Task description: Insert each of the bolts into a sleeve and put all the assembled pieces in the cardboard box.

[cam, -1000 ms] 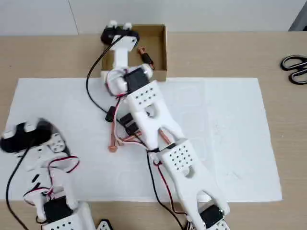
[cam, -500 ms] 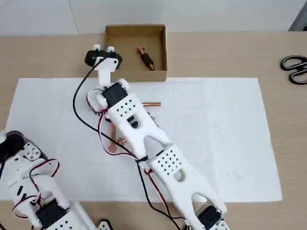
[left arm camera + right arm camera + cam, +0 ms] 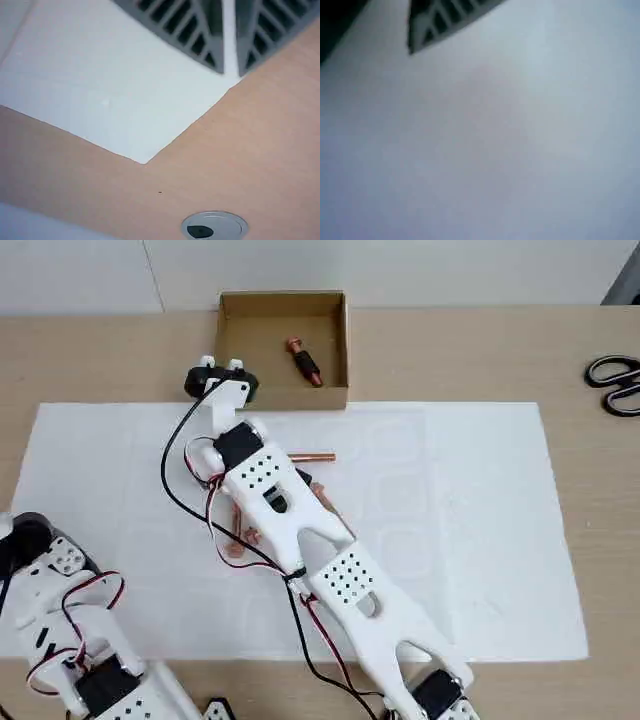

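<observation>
Surface: you have a light wooden table (image 3: 100, 350) with a white paper sheet (image 3: 480, 520) spread over its middle. Every place below is reckoned from the box.

Item 1: one shallow, open, brown cardboard box (image 3: 283, 302), on bare table at the sheet's far edge.

Item 2: one assembled piece (image 3: 303, 360), a copper-coloured bolt in a dark sleeve. It lies aslant inside the box, toward its right wall.

Item 3: one bare copper-coloured bolt (image 3: 312, 456), flat on the sheet. It is near the box but outside it, on the side facing the arm bases.

Item 4: more copper-coloured pieces (image 3: 238, 538), farther from the box on that same side. They are partly hidden under the white right arm (image 3: 340, 580), so you cannot tell bolts from sleeves there.

Item 5: the right gripper (image 3: 221, 383), at the box's near left corner. Its wrist view gives you one dark latticed finger (image 3: 450, 20) with blank sheet on either side, so the fingers are apart, with nothing between them.

Item 6: the left gripper (image 3: 230, 74), well apart from the box. Its grey latticed fingers (image 3: 190, 30) are almost together, a thin slit between them, gripping nothing. Past them you see a corner of the sheet and a round grey grommet (image 3: 214, 226) in the table.

Item 7: one pair of black-handled scissors (image 3: 615, 383), on bare table well to the right of the box.
</observation>
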